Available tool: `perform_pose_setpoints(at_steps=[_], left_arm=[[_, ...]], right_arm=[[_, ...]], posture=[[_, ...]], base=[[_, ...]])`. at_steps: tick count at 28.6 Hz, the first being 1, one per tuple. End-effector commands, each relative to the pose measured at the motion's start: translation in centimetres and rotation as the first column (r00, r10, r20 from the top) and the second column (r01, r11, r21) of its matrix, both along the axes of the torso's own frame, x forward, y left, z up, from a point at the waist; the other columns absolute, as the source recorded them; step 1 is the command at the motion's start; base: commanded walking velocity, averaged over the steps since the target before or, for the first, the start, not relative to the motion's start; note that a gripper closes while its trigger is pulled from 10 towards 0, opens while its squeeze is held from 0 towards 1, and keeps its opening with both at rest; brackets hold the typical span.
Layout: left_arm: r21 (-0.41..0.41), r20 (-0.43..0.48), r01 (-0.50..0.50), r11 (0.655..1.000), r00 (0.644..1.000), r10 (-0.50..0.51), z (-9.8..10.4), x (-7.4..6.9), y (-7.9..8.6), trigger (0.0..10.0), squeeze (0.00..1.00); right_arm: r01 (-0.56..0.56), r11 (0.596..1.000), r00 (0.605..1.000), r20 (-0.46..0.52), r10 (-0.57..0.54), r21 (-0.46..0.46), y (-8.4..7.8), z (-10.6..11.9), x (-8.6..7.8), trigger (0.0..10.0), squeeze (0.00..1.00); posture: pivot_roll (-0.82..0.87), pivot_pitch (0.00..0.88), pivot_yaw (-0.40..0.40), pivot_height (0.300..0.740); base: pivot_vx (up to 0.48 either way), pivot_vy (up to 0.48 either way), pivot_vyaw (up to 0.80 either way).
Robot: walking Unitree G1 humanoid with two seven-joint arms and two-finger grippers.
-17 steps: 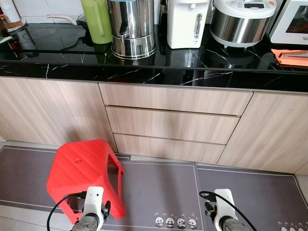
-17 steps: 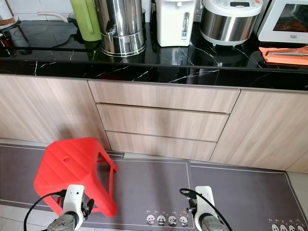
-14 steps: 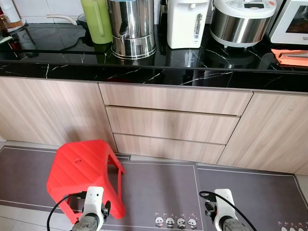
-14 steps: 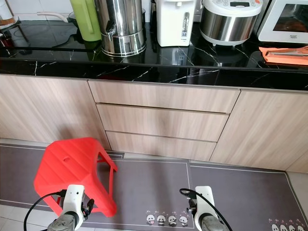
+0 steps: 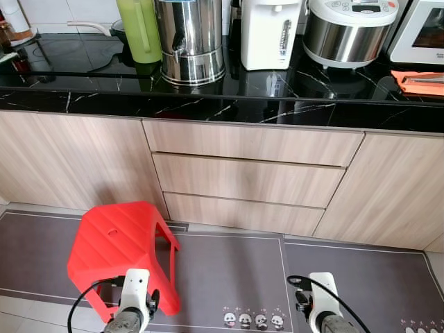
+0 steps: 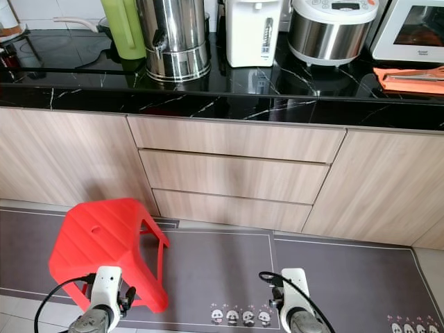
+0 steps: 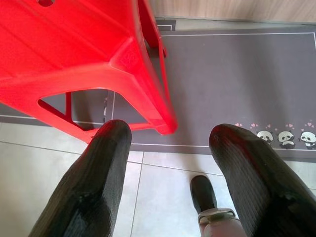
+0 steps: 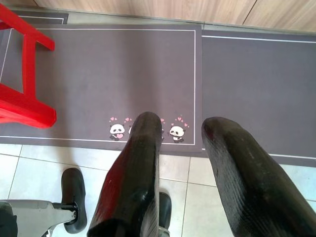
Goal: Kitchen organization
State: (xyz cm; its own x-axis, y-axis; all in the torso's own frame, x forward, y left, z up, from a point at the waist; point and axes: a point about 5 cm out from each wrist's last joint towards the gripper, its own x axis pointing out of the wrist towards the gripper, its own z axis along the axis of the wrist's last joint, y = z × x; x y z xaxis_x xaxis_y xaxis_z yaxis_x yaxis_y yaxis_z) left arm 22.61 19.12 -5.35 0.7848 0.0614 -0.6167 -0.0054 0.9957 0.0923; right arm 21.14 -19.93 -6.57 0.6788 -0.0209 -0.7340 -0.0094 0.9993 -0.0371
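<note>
Both grippers, left (image 7: 168, 143) and right (image 8: 182, 133), hang spread over mat (image 8: 237, 84); stool (image 5: 118, 243) left.

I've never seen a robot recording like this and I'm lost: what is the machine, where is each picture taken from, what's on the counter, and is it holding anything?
It is a humanoid robot standing in a kitchen. Two pictures come from the cameras in its head, looking down at a black marble counter over wooden drawers. On the counter stand a green jug, a steel urn, a white hot-water dispenser and a rice cooker. A red plastic stool sits on a grey mat. The other two pictures come from cameras on its wrists, looking along the black fingers. The left gripper and the right gripper hang low over the floor, both open, holding nothing.
</note>
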Motion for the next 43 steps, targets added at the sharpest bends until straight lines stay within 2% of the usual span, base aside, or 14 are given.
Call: perform_pose_setpoints(at_steps=[1, 3, 4, 18, 26, 32, 43], left_arm=[[-0.017, -0.178, -0.026, 1.000, 0.984, 0.023, -1.4, -2.7, 3.0, 10.0, 0.00], [-0.012, -0.179, -0.020, 1.000, 0.984, 0.018, -1.4, -2.6, 3.1, 10.0, 0.00], [-0.005, -0.178, -0.008, 1.000, 0.984, 0.007, -1.3, -2.6, 3.2, 10.0, 0.00], [0.005, -0.180, 0.004, 1.000, 0.984, -0.003, -1.3, -2.6, 3.4, 10.0, 0.00], [-0.017, -0.169, -0.008, 1.000, 0.986, 0.005, -1.2, -2.3, 2.9, 10.0, 0.00], [-0.045, -0.157, 0.008, 0.999, 0.987, -0.015, -1.2, -1.6, 1.4, 10.0, 0.00], [-0.064, -0.156, -0.035, 0.997, 0.988, 0.025, -1.3, -2.1, 2.1, 10.0, 0.00]], right_arm=[[0.028, 0.993, 0.999, -0.031, -0.025, 0.113, 1.6, -0.2, 0.2, 10.0, 0.00], [0.024, 0.994, 0.999, -0.027, -0.021, 0.111, 1.6, -0.1, 0.4, 10.0, 0.00], [0.013, 0.993, 1.000, -0.013, -0.011, 0.114, 1.5, -0.1, 0.3, 10.0, 0.00], [-0.016, 0.992, 1.000, 0.009, 0.015, 0.127, 2.0, 0.0, 0.3, 10.0, 0.00], [-0.035, 0.992, 0.999, 0.015, 0.033, 0.119, 1.7, 0.3, 0.8, 10.0, 0.00], [-0.032, 0.995, 0.999, 0.030, 0.029, 0.096, 0.5, 0.9, 1.5, 10.0, 0.00], [-0.046, 0.990, 0.999, 0.027, 0.042, 0.134, 1.7, 0.4, 1.0, 10.0, 0.00]], posture=[[-0.06, 0.000, 0.096, 0.740], [-0.06, 0.000, 0.103, 0.740], [-0.01, 0.000, 0.096, 0.740], [0.00, 0.000, 0.079, 0.740], [-0.02, 0.000, 0.053, 0.740], [-0.02, 0.000, 0.024, 0.740], [0.01, 0.000, 0.042, 0.740]], base=[[0.000, 0.000, 0.00], [0.000, 0.000, 0.00], [0.000, 0.000, 0.00], [0.000, 0.000, 0.00], [0.000, 0.000, 0.00], [0.000, 0.000, 0.00], [0.000, 0.000, 0.00]])
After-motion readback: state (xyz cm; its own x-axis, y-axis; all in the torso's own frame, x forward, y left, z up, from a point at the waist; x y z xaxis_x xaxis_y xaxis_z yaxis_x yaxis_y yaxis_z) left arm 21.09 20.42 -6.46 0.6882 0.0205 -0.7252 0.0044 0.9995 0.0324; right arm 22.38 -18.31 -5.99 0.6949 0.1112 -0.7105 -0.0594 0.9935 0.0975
